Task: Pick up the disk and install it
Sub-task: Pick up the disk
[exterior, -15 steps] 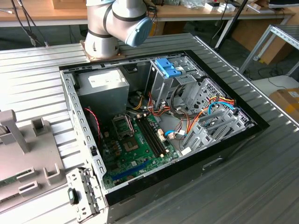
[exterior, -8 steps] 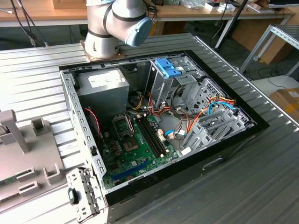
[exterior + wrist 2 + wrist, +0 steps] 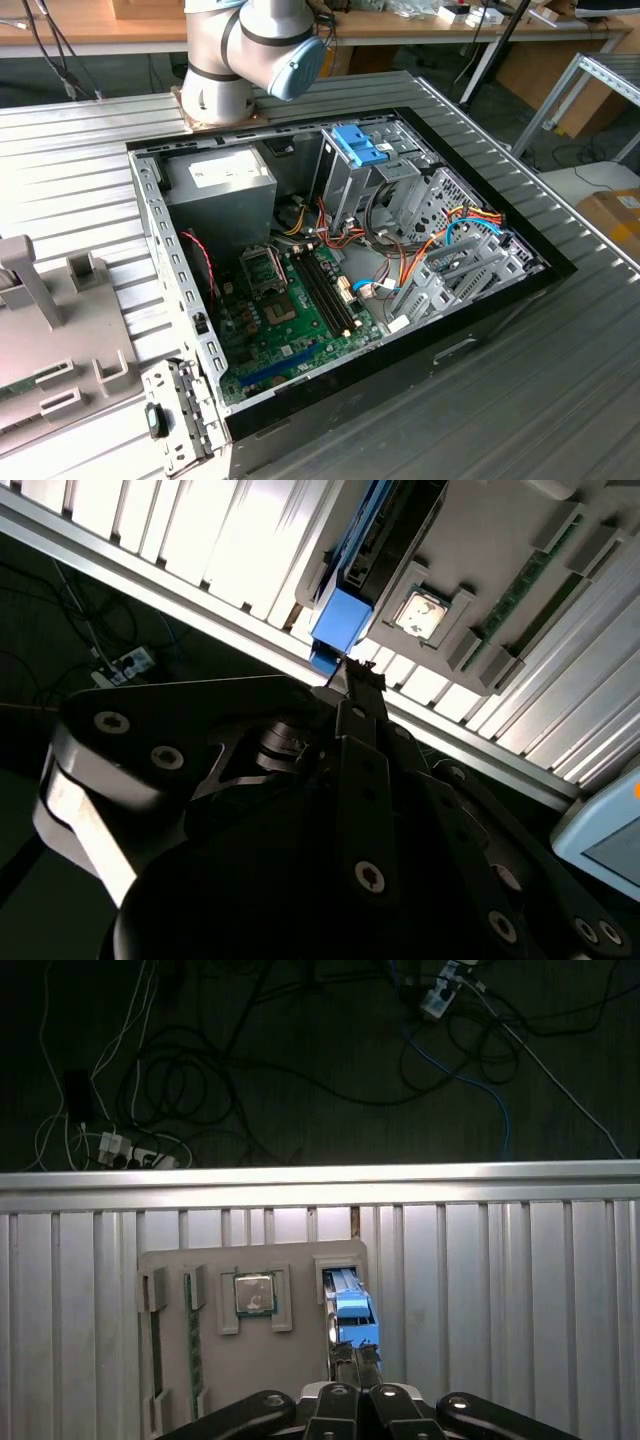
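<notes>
The disk point(image 3: 349, 1306) stands on edge in a slot of a grey parts holder point(image 3: 290, 1360), its blue side frame point(image 3: 345, 620) facing up. In both wrist views my gripper point(image 3: 356, 1357) hangs above the near end of the disk, apart from it, with the fingers together and nothing between them. In the exterior view the open computer case point(image 3: 340, 250) lies on its side on the ribbed metal table, and the same holder point(image 3: 60, 350) sits at the exterior view's left.
A processor chip point(image 3: 254, 1293) and a memory stick point(image 3: 190, 1330) rest in the holder beside the disk. Inside the case are a grey power-supply box point(image 3: 220, 180), a metal drive cage with a light-blue bracket point(image 3: 360, 150), a green board point(image 3: 290, 300) and loose cables. Cables lie on the floor beyond the table edge point(image 3: 320, 1175).
</notes>
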Controlling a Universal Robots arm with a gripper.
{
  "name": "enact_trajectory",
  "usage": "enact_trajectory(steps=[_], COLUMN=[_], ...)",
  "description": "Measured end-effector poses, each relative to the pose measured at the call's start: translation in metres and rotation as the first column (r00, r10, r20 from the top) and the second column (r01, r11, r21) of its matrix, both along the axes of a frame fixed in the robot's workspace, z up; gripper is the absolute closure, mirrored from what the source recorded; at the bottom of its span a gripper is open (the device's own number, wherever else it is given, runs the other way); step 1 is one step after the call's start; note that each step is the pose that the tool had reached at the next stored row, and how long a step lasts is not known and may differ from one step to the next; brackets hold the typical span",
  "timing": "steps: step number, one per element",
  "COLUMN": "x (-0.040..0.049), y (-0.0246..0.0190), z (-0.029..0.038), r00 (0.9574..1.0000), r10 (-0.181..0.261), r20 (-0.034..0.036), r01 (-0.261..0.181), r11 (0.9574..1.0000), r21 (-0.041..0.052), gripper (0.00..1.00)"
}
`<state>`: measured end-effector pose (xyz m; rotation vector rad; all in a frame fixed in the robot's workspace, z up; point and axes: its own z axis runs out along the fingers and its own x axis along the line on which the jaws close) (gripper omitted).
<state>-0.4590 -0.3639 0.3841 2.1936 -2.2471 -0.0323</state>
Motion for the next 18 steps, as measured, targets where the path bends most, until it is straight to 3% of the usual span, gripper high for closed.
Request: enact_trajectory(steps=[3,6,8,10,12,16,18], x=[0.0000,0.0000,0.0000,0.0000,0.0000,0.0000,0.0000], y=[0.0000,0.0000,0.0001,0.0001,0.0001,0.0001,0.0001], z=[-0.0001,-0.0001,-0.0001,-0.0002,-0.0004,-0.0087,-0.0181], r00=[1.0000,1.0000,1.0000,1.0000,1.0000,1.0000,1.0000], r10=[0.000,0.000,0.000,0.000,0.000,0.000,0.000], r20=[0.0000,0.0000,0.0000,0.0000,0.0000,0.0001,0.0000], r01=[0.000,0.000,0.000,0.000,0.000,0.000,0.000], r11=[1.0000,1.0000,1.0000,1.0000,1.0000,1.0000,1.0000], r21=[0.0000,0.0000,0.0000,0.0000,0.0000,0.0000,0.0000], gripper=[0.89,0.71,0.46,0.34,0.34,0.34,0.34])
